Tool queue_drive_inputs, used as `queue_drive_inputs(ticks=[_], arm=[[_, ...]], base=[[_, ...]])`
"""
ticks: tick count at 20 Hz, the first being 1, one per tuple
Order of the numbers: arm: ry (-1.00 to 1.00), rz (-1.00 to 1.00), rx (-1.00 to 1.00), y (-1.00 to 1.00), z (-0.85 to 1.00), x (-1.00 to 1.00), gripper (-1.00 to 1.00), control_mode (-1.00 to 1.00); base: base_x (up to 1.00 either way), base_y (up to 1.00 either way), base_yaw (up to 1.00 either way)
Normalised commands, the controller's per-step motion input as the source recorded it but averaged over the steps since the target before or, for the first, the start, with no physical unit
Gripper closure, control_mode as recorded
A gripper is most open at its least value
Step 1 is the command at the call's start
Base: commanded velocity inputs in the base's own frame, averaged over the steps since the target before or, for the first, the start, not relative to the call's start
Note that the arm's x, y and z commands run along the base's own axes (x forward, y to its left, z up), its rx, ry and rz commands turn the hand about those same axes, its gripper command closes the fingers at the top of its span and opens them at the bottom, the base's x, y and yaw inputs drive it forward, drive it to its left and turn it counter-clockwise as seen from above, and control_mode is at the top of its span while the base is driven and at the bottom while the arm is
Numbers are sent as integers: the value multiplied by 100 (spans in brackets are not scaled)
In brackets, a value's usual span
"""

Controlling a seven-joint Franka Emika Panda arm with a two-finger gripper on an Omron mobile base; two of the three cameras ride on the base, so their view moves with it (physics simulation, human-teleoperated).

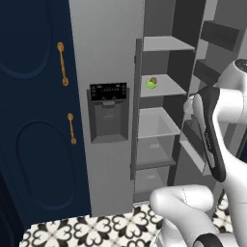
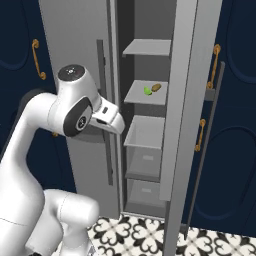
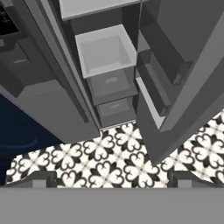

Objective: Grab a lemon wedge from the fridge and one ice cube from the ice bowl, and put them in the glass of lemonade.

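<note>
Currently the fridge (image 1: 108, 58) right door stands wide; inside, lemon wedge (image 1: 151, 83) sits near its shelf edge; gripper (image 3: 112, 178) fingers spread.

A glossy white arm (image 2: 30, 145) of rounded segments, with dark grey joint bands and caps.

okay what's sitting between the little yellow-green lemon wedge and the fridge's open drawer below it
Only the grey shelf under the yellow-green lemon wedge, then bare space above the open grey drawer, seen in the right base view.

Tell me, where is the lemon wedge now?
The lemon wedge lies on the second shelf of the open fridge, in both base views, right beside a small brown lump.
</note>
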Motion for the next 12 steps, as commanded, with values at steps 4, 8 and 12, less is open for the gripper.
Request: queue_drive_inputs(ticks=[4,8,12], arm=[[-2,1,0,0,0,-30,-100,-100],[-8,2,0,10,0,21,-100,-100],[-11,10,0,1,0,49,-100,-100]], base=[[0,0,0],[0,0,0],[0,0,0]])
